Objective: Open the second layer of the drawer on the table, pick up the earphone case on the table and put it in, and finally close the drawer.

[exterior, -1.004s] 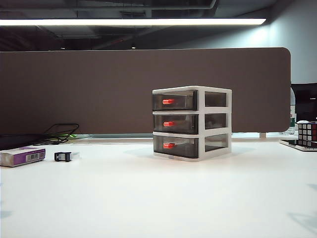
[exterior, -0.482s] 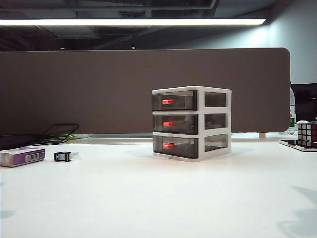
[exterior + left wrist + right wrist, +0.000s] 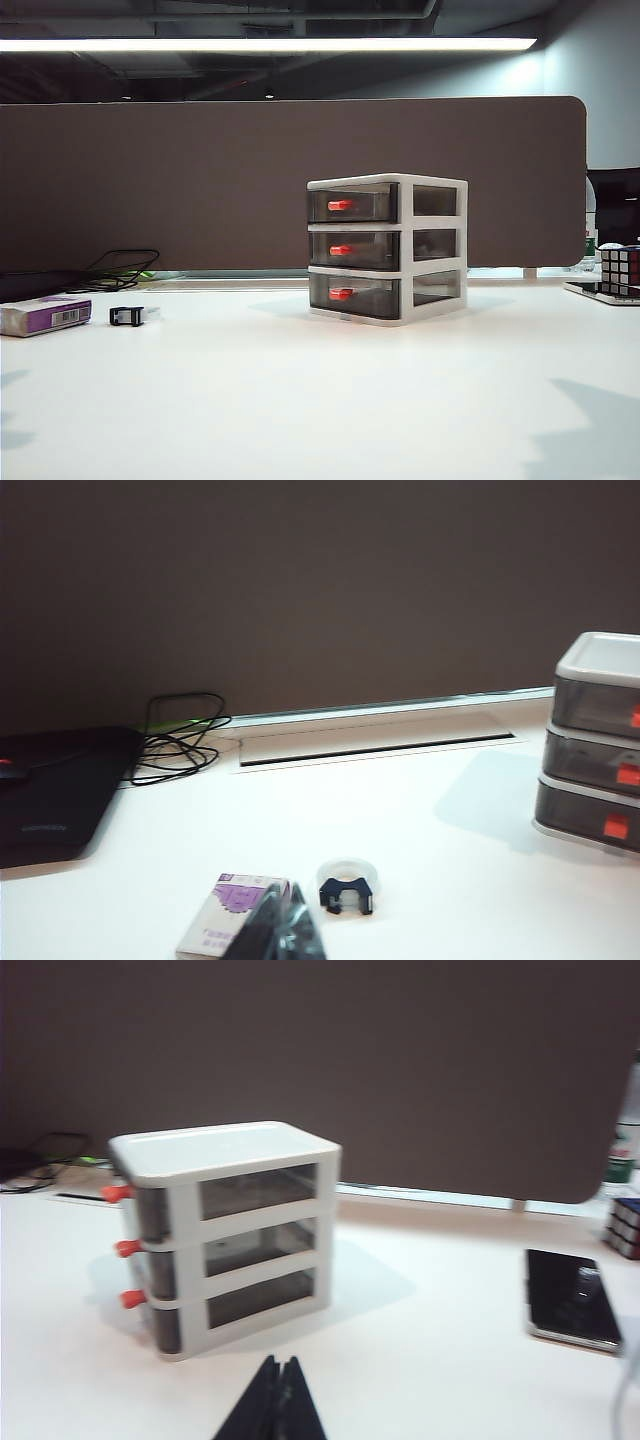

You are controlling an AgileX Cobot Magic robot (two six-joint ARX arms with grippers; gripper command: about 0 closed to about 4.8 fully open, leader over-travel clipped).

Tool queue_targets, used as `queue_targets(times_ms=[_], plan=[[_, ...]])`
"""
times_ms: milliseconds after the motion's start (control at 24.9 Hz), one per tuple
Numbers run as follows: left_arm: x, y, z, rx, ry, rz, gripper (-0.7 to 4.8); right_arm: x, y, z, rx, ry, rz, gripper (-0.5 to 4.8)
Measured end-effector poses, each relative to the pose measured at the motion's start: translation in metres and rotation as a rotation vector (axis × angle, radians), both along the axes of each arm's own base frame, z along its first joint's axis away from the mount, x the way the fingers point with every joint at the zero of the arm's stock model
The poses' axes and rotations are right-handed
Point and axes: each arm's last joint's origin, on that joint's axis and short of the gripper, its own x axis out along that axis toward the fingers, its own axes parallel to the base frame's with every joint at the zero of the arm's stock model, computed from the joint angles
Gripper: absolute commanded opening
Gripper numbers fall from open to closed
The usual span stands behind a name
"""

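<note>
Both shut pincers (image 3: 283, 930) (image 3: 276, 1405) short of drawer (image 3: 228, 1235).

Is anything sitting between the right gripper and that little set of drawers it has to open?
Nothing visible. In the right wrist view only bare white table lies between the shut right gripper and the drawer. The phone lies off to one side.

Box: purple-and-white box (image 3: 44, 315), far left.
Clip: small black clip (image 3: 126, 316), just beside it.
Cables: black cables (image 3: 178, 748), behind.
Cube: puzzle cube (image 3: 620, 268), far right.
</note>
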Motion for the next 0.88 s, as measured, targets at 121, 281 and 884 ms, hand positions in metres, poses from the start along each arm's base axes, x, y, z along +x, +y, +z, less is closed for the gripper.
queue_targets(times_ms=[121, 281, 884], plan=[[-0.0002, -0.0001, 0.0014, -0.001, -0.015, -0.004, -0.06, 0.0006, -0.0022, 0.0, -0.017, -0.002, -0.04, -0.05], [-0.0003, -0.0002, 0.0017, 0.004, -0.02, -0.007, -0.06, 0.0013, -0.0048, 0.0, -0.024, -0.003, -0.069, -0.05], [0.0005, 0.0054, 0.0002, -0.023, 0.001, 0.053, -0.05, 0.0021, -0.0068, -0.0011, -0.034, 0.006, -0.076, -0.04]])
